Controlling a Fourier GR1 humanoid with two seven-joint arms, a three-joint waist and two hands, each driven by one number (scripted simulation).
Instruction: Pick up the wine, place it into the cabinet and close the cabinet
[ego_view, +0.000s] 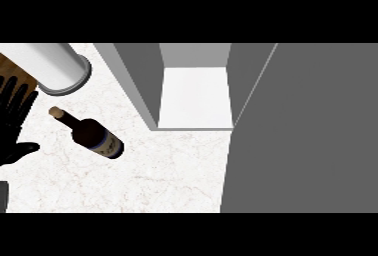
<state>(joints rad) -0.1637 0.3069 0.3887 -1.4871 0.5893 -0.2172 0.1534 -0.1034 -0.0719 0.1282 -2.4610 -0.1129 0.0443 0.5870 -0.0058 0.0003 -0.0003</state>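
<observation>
A dark wine bottle (94, 136) with a tan cork top stands on the white marble counter (148, 175), left of the middle. The grey cabinet (193, 95) is open, its white inner floor showing at the top centre. Its grey door (303, 130) swings out and fills the right side of the view. My left hand (15, 125) shows at the left edge, fingers straight and pointing up, thumb out toward the bottle, a short gap away from it. My right hand is out of view.
A large white cylinder with a grey rim (55, 67) stands at the top left, behind the bottle. The wooden floor beyond the counter shows in the far top left corner.
</observation>
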